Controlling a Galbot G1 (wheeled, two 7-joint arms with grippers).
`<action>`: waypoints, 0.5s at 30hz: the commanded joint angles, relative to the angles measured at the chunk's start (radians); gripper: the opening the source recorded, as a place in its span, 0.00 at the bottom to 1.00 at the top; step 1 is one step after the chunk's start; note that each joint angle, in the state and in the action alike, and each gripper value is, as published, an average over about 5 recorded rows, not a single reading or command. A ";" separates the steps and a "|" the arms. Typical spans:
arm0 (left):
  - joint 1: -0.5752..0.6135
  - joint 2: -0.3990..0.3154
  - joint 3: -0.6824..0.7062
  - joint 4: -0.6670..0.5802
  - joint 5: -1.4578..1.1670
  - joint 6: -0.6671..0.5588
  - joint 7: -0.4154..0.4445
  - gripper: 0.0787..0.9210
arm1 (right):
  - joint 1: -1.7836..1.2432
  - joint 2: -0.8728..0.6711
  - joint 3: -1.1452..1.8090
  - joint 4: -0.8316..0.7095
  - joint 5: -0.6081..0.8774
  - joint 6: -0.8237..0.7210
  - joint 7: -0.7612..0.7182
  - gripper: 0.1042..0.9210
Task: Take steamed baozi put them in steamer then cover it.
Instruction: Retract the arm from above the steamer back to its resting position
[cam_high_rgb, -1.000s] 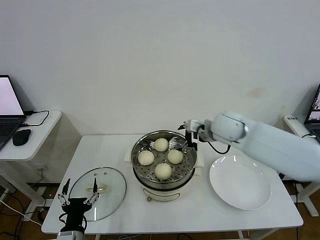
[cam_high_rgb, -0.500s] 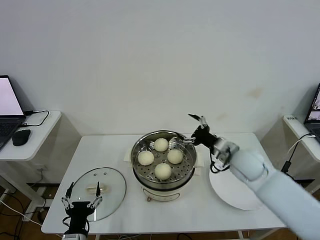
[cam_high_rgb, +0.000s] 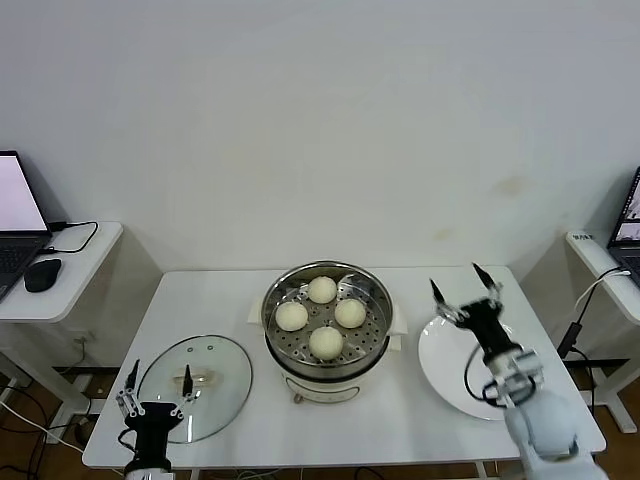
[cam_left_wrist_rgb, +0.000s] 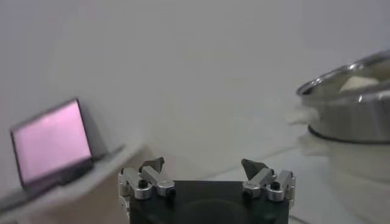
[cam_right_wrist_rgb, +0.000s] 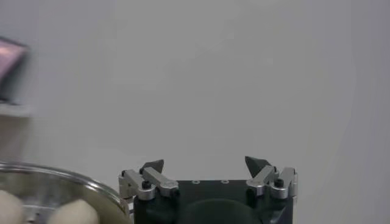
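Several cream-white baozi (cam_high_rgb: 326, 341) sit inside the shiny steel steamer (cam_high_rgb: 277, 337) at the table's middle; two of them also show in the right wrist view (cam_right_wrist_rgb: 70, 213), and the steamer's rim shows in the left wrist view (cam_left_wrist_rgb: 341, 76). The glass cover (cam_high_rgb: 215, 355) with its cream handle (cam_high_rgb: 203, 379) lies flat on the table at the front left. My left gripper (cam_high_rgb: 158, 388) is open and empty, over the cover's near edge. My right gripper (cam_high_rgb: 466, 292) is open and empty, held above the white plate, right of the steamer.
A flat white plate (cam_high_rgb: 452, 382) lies right of the steamer. A side table at the far left holds a laptop (cam_high_rgb: 17, 212) and a mouse (cam_high_rgb: 42, 273). A second laptop (cam_high_rgb: 629, 222) stands at the far right.
My right arm has swung away from the steamer's far right rim, rightward and nearer, to above the white plate. My left gripper stayed near the cover, shifting slightly.
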 joint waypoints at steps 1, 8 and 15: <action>0.049 0.014 -0.139 0.144 0.839 -0.038 -0.066 0.88 | -0.271 0.209 0.258 -0.007 -0.055 0.080 0.031 0.88; 0.101 0.059 -0.116 0.156 0.913 -0.006 -0.024 0.88 | -0.245 0.202 0.279 -0.046 -0.052 0.085 0.060 0.88; -0.026 0.079 -0.064 0.231 0.914 -0.003 0.011 0.88 | -0.252 0.214 0.276 -0.054 -0.066 0.093 0.063 0.88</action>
